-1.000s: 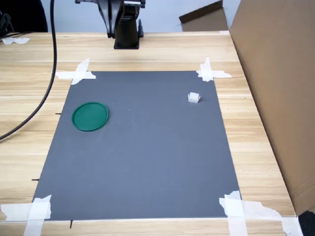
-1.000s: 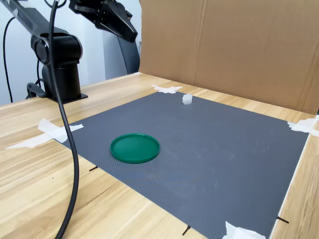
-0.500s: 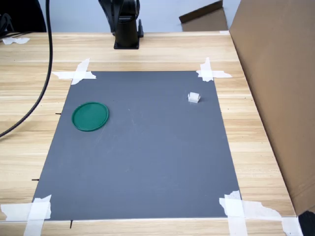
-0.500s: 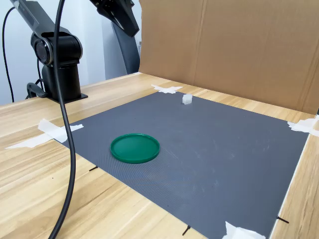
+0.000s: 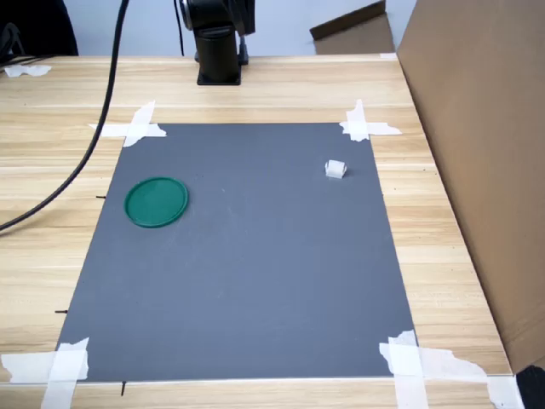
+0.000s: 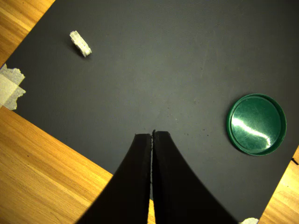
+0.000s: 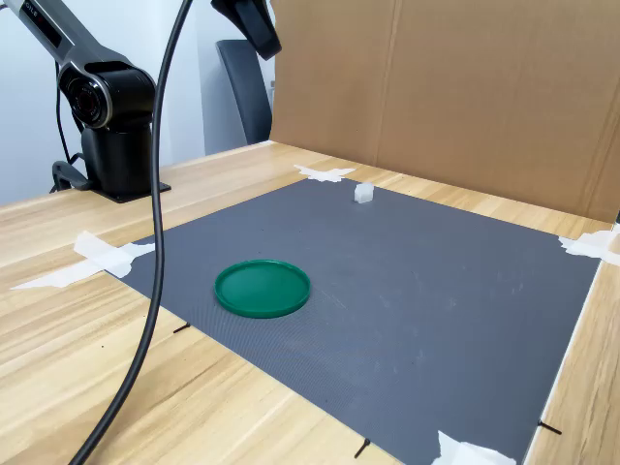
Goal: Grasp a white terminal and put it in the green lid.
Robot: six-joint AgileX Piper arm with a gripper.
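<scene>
The white terminal (image 5: pixel 335 169) (image 7: pixel 363 193) (image 6: pixel 80 44) lies on the grey mat (image 5: pixel 247 281) near its far right corner in the first exterior view. The green lid (image 5: pixel 156 202) (image 7: pixel 263 288) (image 6: pixel 256 123) lies flat and empty on the mat's left side in the first exterior view, well apart from the terminal. My gripper (image 6: pixel 153 133) hangs high above the mat, its two black fingers pressed together with nothing between them. In the second exterior view only its tip (image 7: pixel 263 41) shows at the top edge. In the first exterior view it is partly out of frame.
The arm's black base (image 5: pixel 218 51) stands on the wooden table (image 5: pixel 51 247) behind the mat. A black cable (image 7: pixel 155 252) droops across the table's left side in both exterior views. A tall cardboard wall (image 5: pixel 477 153) borders the first exterior view's right. White tape strips (image 5: pixel 366 126) hold the mat's corners.
The arm has risen: the gripper has moved up and almost out of the second exterior view's top, and the cable has swung to the right in both exterior views. Terminal and lid have not moved.
</scene>
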